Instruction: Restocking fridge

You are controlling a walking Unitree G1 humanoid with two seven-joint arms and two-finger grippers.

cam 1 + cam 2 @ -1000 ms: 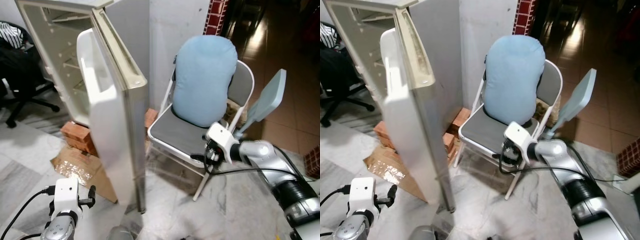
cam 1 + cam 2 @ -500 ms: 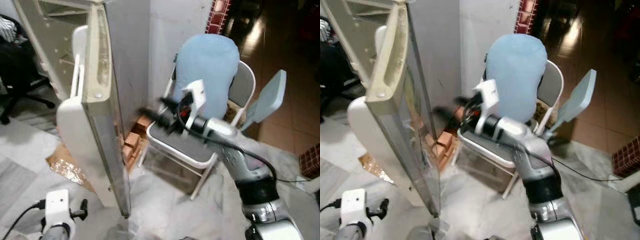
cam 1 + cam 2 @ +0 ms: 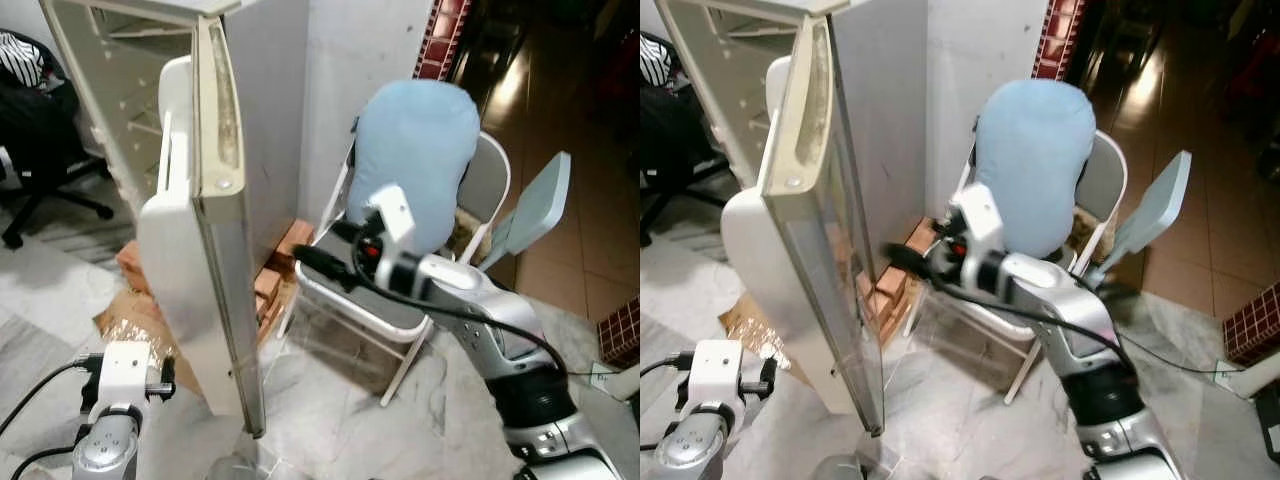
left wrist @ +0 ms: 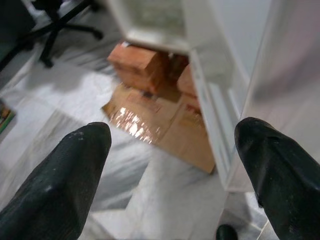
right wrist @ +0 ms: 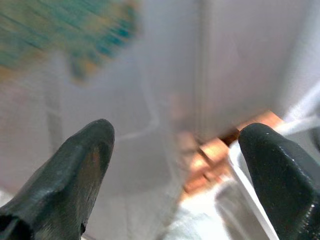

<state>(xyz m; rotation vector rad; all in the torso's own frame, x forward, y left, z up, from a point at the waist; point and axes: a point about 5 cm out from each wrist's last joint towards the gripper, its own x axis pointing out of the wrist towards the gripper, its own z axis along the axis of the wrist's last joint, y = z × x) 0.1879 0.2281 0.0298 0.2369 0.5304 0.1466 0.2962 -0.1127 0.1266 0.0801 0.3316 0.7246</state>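
- The room has a pale marble floor; a white fridge stands on bricks against a white wall, with a flattened cardboard sheet in front of it and a black office chair off to the robot's left.
- The right gripper is stretched out to the robot's left across the seat of a folding chair. Its fingers are spread and hold nothing, as the right wrist view confirms.
- Just beyond those fingertips, further to the left, hangs the fridge door. It stands ajar and nearly edge-on to the head camera, with its long axis upright. The gripper aims at its outer face, close but seemingly not touching.
- A blue cushion leans on the chair back behind the right arm.
- The left gripper hangs low and spread on the inner side of the door, empty.
- The right arm looks the better placed of the two for moving the door.
- No stock to load can be made out.
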